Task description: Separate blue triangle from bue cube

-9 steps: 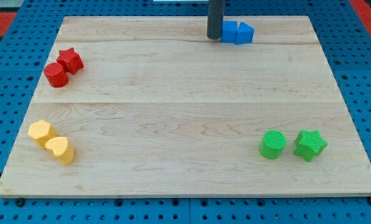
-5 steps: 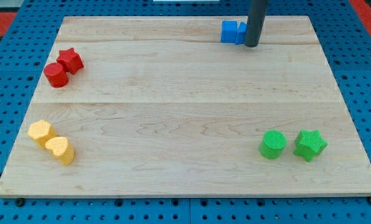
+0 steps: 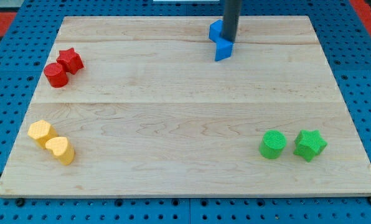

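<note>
standing between the two blues, my tip has the blue triangle just below-left and the blue cube up-left behind the rod. it's a bare rod, gripping nothing.

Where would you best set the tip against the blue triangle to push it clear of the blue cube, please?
Probably on the blue triangle's upper side, coming from the view's top, since the blue cube sits just above it. My tip already stands between them, so pushing downward should widen the gap.

Bright even light, sharp, faint shadows
</note>
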Robot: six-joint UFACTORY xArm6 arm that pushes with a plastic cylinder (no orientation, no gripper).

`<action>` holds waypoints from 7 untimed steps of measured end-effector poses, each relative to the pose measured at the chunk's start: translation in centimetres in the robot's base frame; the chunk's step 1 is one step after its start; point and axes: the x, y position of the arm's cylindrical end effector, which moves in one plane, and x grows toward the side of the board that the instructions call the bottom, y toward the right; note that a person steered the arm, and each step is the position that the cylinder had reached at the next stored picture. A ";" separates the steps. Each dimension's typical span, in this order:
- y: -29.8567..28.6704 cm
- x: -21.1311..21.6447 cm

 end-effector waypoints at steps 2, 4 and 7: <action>4.9 -2.2; 13.6 -3.2; 14.6 5.7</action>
